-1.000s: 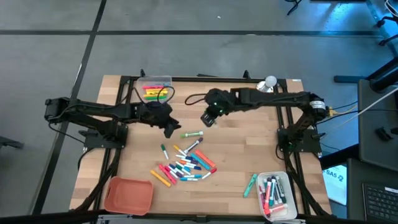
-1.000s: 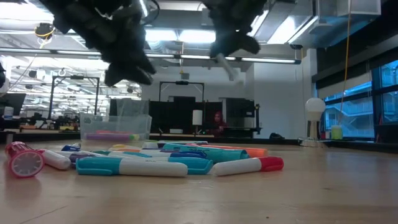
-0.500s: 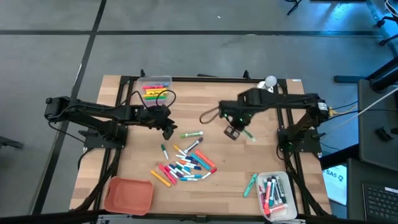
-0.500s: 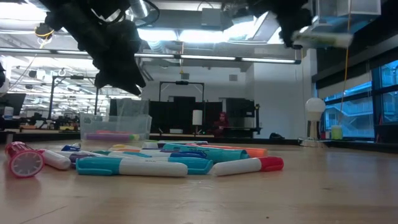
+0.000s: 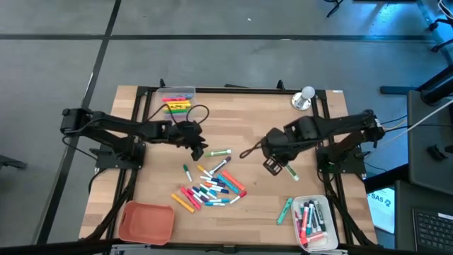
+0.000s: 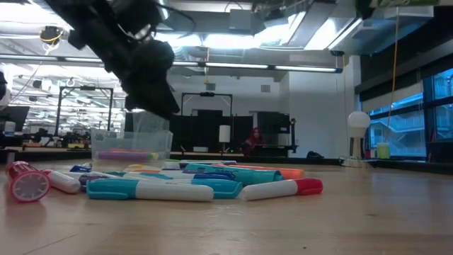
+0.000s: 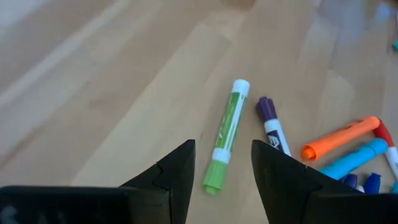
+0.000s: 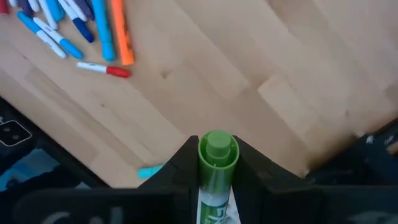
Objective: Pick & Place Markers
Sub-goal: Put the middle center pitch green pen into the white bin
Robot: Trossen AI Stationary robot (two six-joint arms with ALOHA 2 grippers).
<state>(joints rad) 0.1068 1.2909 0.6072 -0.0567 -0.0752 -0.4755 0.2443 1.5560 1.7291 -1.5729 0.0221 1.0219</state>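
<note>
Overhead, wood table (image 5: 248, 120) w/ markers (image 5: 211, 188); right end effector (image 5: 277, 166) clamped on green marker (image 8: 217, 162), left end effector (image 7: 222, 163) apart.

Dark right claw (image 8: 217, 171) grips a green marker (image 8: 217, 152).

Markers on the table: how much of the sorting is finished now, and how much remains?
Done: several markers lie in the clear bin and the far bin. In hand: the right gripper carries a green marker; the left gripper, open, hovers over another green marker. Left: the central pile and one teal marker beside the bin.
</note>
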